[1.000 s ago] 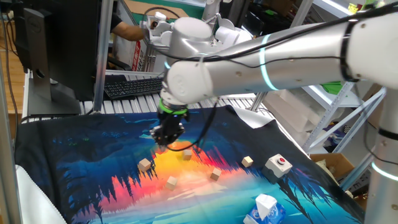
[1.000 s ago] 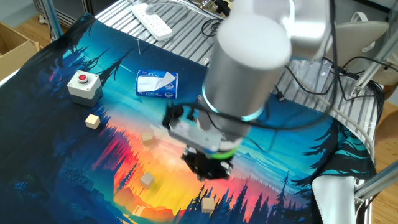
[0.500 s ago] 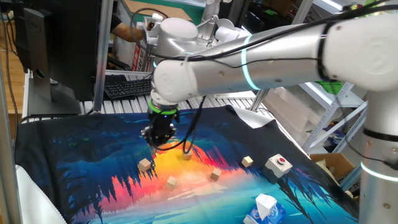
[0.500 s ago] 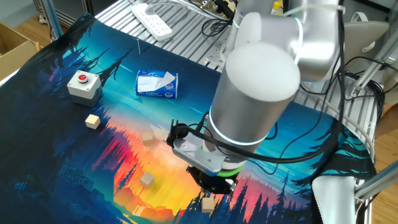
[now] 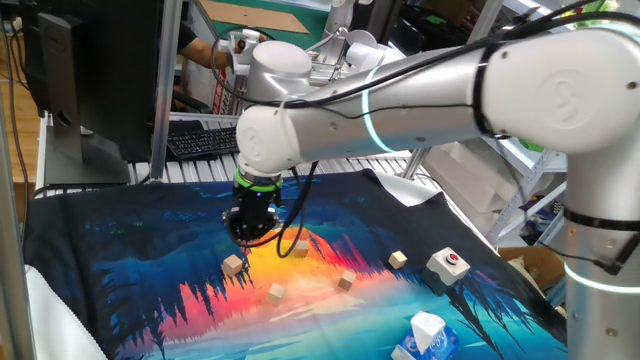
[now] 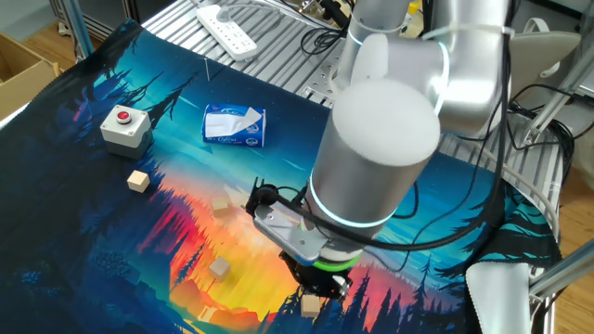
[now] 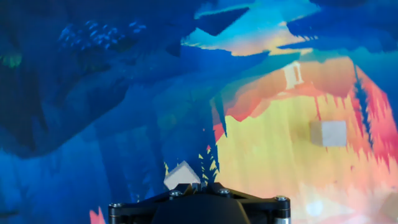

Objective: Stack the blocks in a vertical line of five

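5 blocks lie apart on the mat, none stacked. In one fixed view, the nearest block sits just below the gripper; another block lies right and nearer, a third block further right, a fourth block beside the button box. The carton lies at the front edge.

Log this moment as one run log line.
stage: approach | hand: shut, empty, above block | blocks stacked: none | other blocks: loose on mat
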Controlling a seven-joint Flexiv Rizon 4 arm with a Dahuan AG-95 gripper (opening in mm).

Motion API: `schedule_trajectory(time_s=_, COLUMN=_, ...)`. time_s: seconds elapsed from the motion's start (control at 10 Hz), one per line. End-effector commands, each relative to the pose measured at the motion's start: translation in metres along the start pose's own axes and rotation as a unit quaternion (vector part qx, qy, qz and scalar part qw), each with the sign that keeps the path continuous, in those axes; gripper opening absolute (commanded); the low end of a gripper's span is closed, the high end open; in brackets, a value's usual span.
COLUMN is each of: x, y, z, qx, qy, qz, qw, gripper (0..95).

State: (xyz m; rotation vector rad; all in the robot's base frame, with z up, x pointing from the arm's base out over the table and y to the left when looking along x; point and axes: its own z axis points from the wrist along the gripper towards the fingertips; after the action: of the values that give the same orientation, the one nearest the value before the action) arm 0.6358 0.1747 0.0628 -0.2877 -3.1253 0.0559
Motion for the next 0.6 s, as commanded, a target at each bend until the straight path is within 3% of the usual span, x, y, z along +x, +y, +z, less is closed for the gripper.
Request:
schedule_trajectory(time_s=0.1, x=-0.0035, y=0.0017, z=0.0027, qx=-0.002, qy=0.010, qz=0.055, qw=0.9984, gripper=0.0)
schedule_trajectory(time_s=0.3, x=-0.0050, y=0.0026, z=0.0059, qx=0.000, qy=0.014, qz=0.092, qw=0.9957, gripper=0.0)
schedule_trajectory(time_s=0.6, x=-0.0051, y=0.0038, z=0.0098, qx=0.002, qy=0.014, qz=0.154, qw=0.9879, gripper=0.0)
